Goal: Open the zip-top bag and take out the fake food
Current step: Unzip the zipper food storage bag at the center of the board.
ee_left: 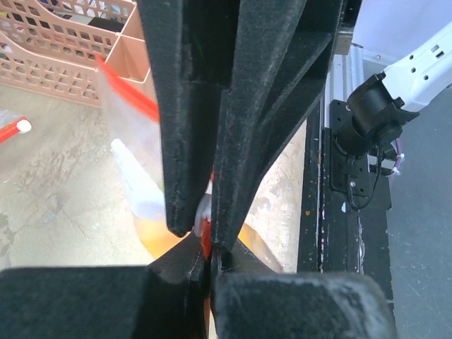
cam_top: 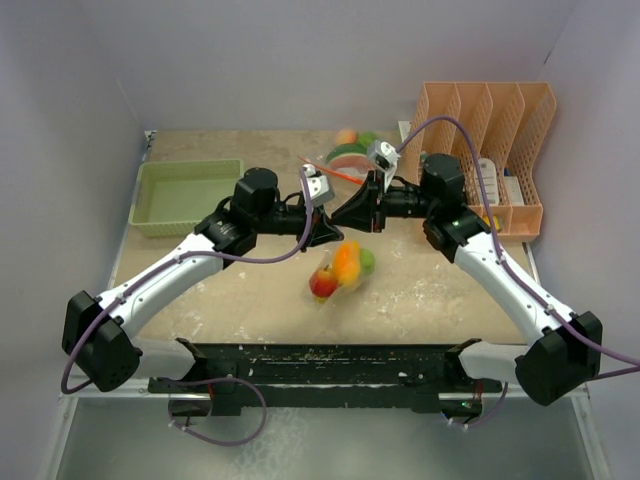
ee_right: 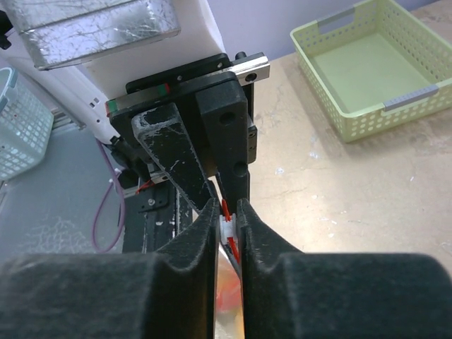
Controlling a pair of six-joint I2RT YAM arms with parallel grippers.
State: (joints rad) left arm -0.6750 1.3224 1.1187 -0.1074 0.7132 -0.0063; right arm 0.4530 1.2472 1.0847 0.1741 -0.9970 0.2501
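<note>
A clear zip-top bag with a red zip strip hangs between my two grippers above the table's middle. The fake food shows inside it: a red piece, an orange piece and a green piece. My left gripper is shut on the bag's red top edge. My right gripper faces it tip to tip and is shut on the white slider of the zip. In the left wrist view the bag hangs behind the fingers with orange food low in it.
A light green basket sits at the back left and also shows in the right wrist view. A peach file organiser stands at the back right. A second bag with food lies behind the grippers.
</note>
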